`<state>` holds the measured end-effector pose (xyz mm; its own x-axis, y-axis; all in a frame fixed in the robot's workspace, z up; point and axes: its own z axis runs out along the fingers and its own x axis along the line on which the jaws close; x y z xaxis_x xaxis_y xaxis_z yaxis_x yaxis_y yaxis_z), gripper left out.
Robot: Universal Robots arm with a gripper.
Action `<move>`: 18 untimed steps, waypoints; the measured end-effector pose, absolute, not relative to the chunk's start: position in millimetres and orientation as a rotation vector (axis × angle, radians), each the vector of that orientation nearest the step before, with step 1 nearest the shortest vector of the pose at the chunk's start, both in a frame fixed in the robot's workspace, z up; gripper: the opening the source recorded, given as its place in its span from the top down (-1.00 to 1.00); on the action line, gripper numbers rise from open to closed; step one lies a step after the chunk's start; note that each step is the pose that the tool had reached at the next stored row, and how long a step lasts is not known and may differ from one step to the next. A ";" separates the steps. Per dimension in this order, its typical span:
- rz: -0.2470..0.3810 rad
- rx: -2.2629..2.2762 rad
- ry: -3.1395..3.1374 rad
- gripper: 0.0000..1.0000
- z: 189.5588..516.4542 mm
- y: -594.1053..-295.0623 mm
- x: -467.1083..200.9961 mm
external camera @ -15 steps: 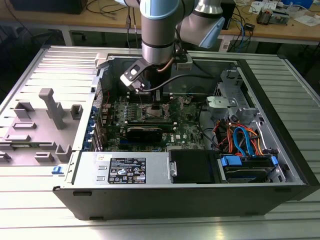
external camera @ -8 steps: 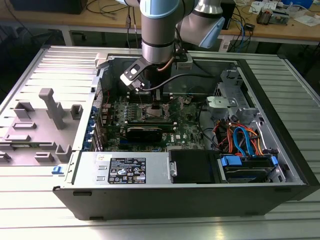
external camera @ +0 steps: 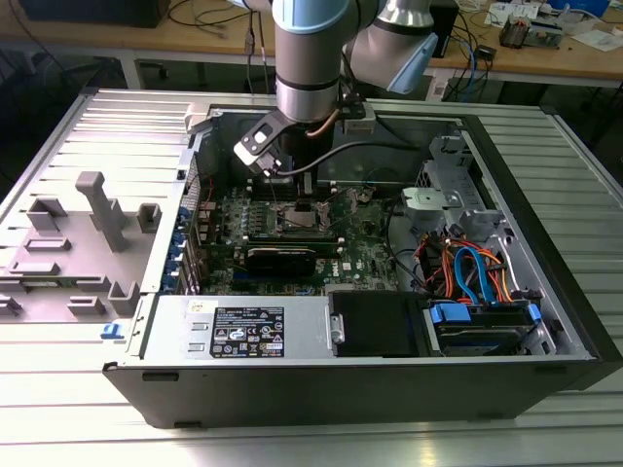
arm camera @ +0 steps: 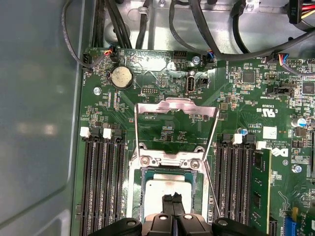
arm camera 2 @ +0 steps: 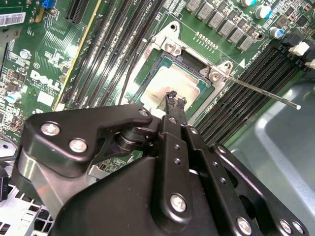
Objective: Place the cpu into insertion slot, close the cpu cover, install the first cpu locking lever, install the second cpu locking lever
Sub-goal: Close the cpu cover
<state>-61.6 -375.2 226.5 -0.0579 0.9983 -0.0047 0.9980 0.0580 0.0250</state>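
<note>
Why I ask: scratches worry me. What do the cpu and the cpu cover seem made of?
The cpu: metal top, it seems, dull silver-grey with a soft matte sheen. The cpu cover: thin sheet metal, probably steel, bright and bare; its edges glint and it is bent to shape.

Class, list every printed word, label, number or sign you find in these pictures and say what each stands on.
White label on the metal box, exterior view: too small to read.
White print on the circuit board, both wrist views: too small to read reliably.
Barcode sticker, second wrist view: blurred.
</note>
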 end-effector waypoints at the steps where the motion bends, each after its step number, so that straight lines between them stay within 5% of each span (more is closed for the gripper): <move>1: 0.023 2.142 2.270 0.79 226.9 -375.2 -61.6; 18: 0.024 2.142 2.270 0.79 238.5 -374.9 -61.5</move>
<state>-61.5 -374.9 238.5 -0.0580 0.9983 -0.0047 0.9980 0.0581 0.0251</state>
